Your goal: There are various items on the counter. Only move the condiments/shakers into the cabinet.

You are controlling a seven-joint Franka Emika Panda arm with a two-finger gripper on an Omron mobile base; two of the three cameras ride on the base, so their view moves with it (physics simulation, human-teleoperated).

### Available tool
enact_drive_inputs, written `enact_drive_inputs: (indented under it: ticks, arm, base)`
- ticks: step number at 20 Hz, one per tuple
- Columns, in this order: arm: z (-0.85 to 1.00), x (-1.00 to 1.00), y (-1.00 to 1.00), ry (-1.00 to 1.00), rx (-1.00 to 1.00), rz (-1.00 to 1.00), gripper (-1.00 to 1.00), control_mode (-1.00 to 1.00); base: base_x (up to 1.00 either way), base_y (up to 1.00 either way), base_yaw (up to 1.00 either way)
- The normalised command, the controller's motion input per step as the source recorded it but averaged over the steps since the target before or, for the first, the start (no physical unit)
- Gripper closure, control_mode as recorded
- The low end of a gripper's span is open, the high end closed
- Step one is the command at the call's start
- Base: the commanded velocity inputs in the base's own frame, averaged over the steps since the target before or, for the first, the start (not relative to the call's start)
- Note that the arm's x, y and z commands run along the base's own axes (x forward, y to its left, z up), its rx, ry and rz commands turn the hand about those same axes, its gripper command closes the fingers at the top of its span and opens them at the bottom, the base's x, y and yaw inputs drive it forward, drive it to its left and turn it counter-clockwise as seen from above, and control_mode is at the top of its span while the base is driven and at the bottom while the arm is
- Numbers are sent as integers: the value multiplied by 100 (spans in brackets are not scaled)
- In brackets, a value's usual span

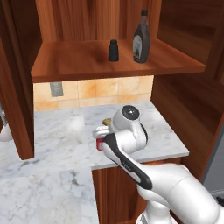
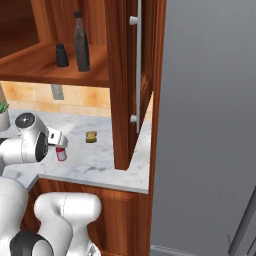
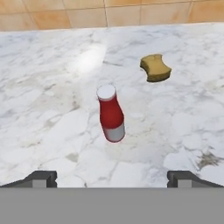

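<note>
target: small red bottle (image 3: pixel 111 114) with white cap, upright on the counter (image 3: pixel 48 113), nothing touching it.
gripper: gripper (image 3: pixel 112 179) jaws spread wide, empty; the fingertips (image 3: pixel 41 178) stand far apart at the bottom of the hand view.
key relation: red bottle lies ahead of the gripper, roughly centred between the fingers, not yet between them; long axis vertical, leaning slightly in the hand view.
neighbour: yellow-brown spongy lump (image 3: pixel 155 68) further back and to the right, apart from the bottle.
already stowed: dark brown bottle (image 1: pixel 141 38) and small black shaker (image 1: pixel 113 50) stand on the cabinet (image 1: pixel 109 65) shelf.
labels: pale label on the brown bottle, writing too small to read; red bottle has a grey-white base band, no text visible.
judgement: last condiment left; a straight advance should bracket it.
</note>
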Motion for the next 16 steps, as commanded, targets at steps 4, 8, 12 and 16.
enact_drive_inputs:
  ticks: [4, 8, 12, 16]
  arm:
    - [-13, 11, 13, 0, 0, 0, -100, -100]
    - [-8, 16, 5, 0, 0, 0, -100, -100]
    - [0, 6, -3, 0, 0, 0, -100, -100]
    - [-1, 9, -3, 0, 0, 0, -100, -100]
  base:
    - [0, 0, 0]
    - [0, 0, 0]
    - [0, 0, 0]
    - [0, 0, 0]
